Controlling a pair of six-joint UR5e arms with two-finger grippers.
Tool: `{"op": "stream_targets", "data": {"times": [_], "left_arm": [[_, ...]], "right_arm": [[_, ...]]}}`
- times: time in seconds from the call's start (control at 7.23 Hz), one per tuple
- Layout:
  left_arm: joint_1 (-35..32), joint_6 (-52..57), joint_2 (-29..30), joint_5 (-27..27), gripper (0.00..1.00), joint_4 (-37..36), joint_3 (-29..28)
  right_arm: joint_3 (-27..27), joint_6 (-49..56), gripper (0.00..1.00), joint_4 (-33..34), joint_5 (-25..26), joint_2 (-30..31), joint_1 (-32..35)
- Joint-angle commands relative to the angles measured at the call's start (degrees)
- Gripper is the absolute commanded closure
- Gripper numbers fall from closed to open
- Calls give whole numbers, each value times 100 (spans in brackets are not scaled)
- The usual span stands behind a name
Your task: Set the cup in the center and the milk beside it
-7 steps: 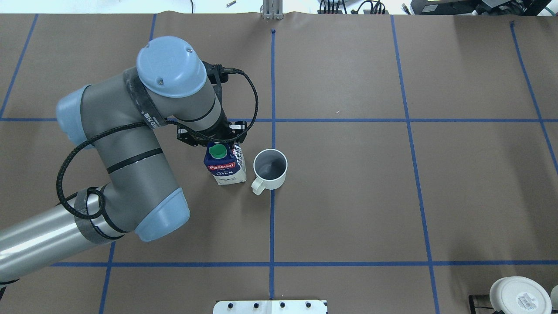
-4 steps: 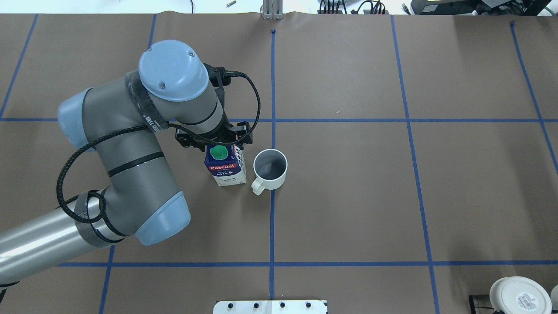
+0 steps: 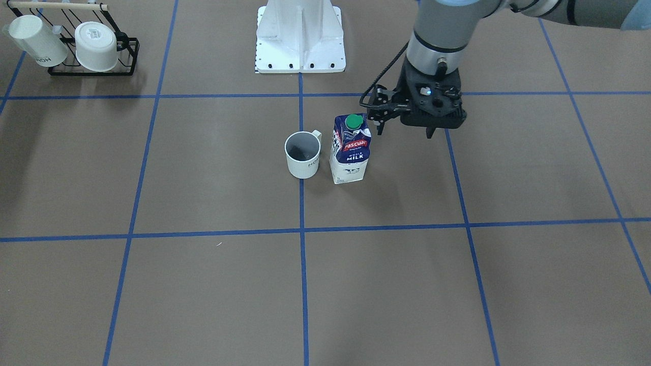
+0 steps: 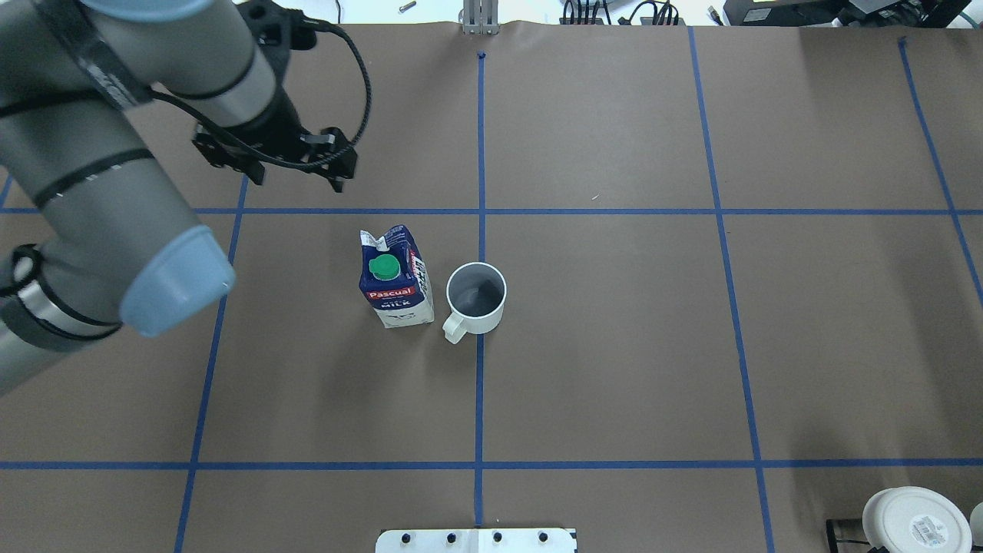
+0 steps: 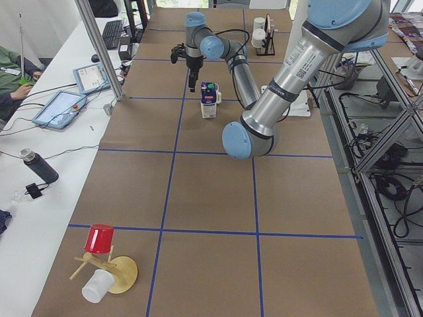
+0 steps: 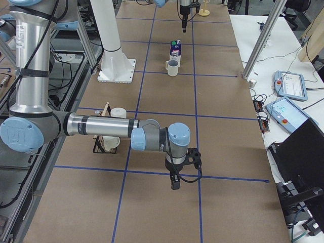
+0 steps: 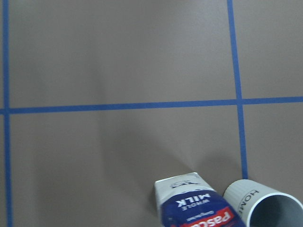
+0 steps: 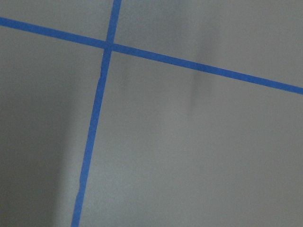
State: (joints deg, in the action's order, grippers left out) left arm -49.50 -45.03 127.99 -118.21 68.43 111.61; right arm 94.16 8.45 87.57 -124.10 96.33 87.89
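The cup point(image 4: 476, 296), a white mug with a dark grey inside, stands upright on the centre blue line, its handle towards the robot. It also shows in the front view point(image 3: 303, 154). The milk point(image 4: 395, 280), a blue and white carton with a green cap, stands upright just to its left, a small gap between them; it also shows in the front view point(image 3: 350, 150). My left gripper point(image 4: 296, 180) is open and empty, raised above the table, beyond and left of the milk. My right gripper point(image 6: 174, 182) hangs low over bare table far from both; it is empty, but I cannot tell whether it is open or closed.
A black wire rack point(image 3: 81, 46) with white cups stands at the near right corner by the robot. The white robot base plate point(image 3: 300, 35) sits in front of the cup. A red cup on a wooden stand point(image 5: 99, 239) lies at the table's left end.
My left gripper was at the milk's top. It has drawn back, risen and moved a little to the left. The milk and the cup have stayed in place.
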Motion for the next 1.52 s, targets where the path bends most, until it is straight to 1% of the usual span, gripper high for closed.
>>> {"op": "stream_targets", "data": {"times": [0.0,0.14,0.28,0.55,0.69,0.83,0.97,1.25,1.38], "left_arm": [[-1152,2145,-815,-524,1,-199,151],[-1776,3157,-1280,-867,1,-190,124],[-2374,4098,-1729,-1018,1,-190,-7],[-3473,5699,-2320,-1099,1,-111,-515],[-3861,6316,-2662,-1108,1,-102,-613],[-4004,6409,-3022,-1116,1,-111,-719],[-4041,6410,-3208,-1108,1,-111,-737],[-4426,6375,-3490,-1125,1,-111,-816],[-4454,6375,-3517,-1178,1,-102,-895]], "right_arm": [[-3,7,0,-3,0,0,0],[-12,7,0,-3,9,0,0],[-55,7,0,-3,9,0,0],[-47,16,0,-3,0,0,0],[-38,16,0,-3,0,0,0],[-30,16,0,-3,0,0,0],[-38,16,0,-3,9,0,0],[-21,33,0,-3,9,52,0],[-21,25,0,-3,9,61,0]]}}
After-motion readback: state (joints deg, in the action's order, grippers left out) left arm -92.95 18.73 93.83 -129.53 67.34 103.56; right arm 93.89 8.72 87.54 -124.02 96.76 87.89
